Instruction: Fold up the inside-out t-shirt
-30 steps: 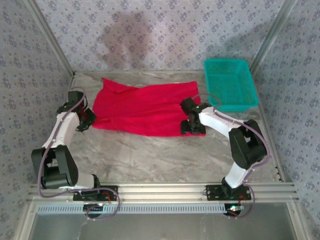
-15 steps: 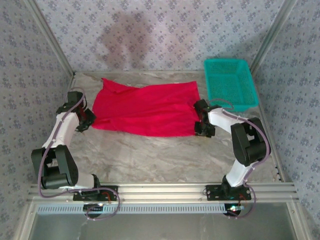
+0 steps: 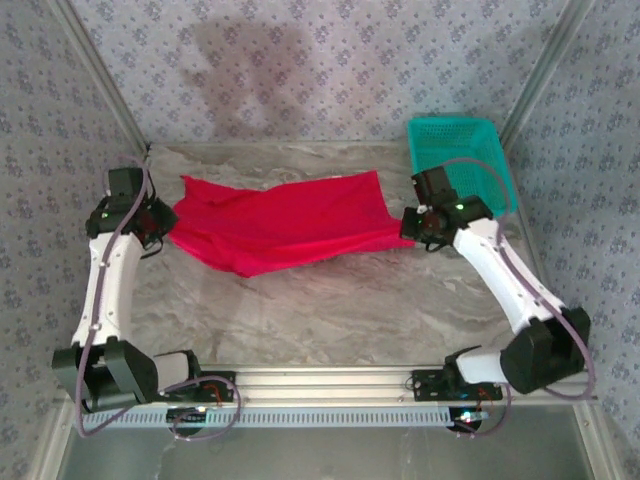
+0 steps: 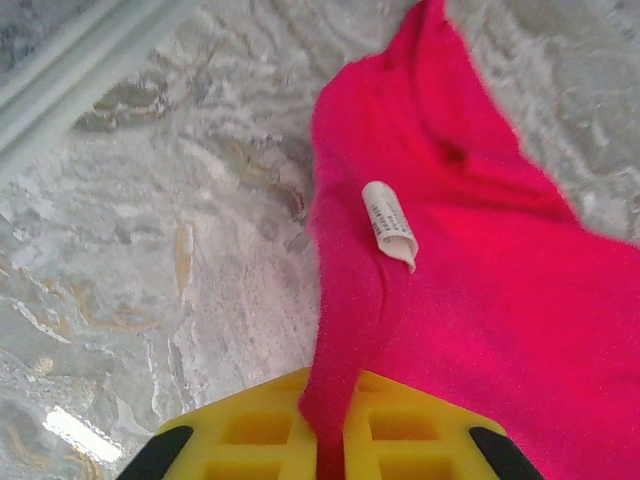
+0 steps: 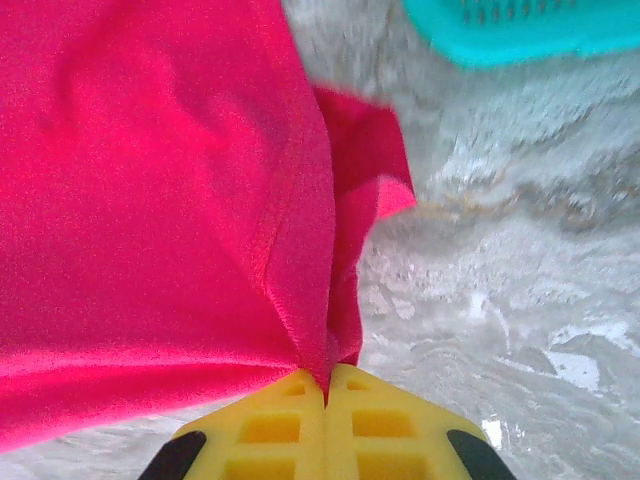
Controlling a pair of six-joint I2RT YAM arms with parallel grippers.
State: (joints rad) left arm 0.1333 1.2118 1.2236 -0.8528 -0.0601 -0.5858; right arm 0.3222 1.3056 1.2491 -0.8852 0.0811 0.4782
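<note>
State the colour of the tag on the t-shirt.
The tag is white, with faint print; clearest in the left wrist view.

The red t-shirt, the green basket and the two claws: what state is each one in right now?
t-shirt: pinched at both ends, stretched between the grippers.
white tag: exposed, tip curled.
left gripper: shut on the t-shirt.
right gripper: shut on the t-shirt.
basket: upright, nothing visible inside.
</note>
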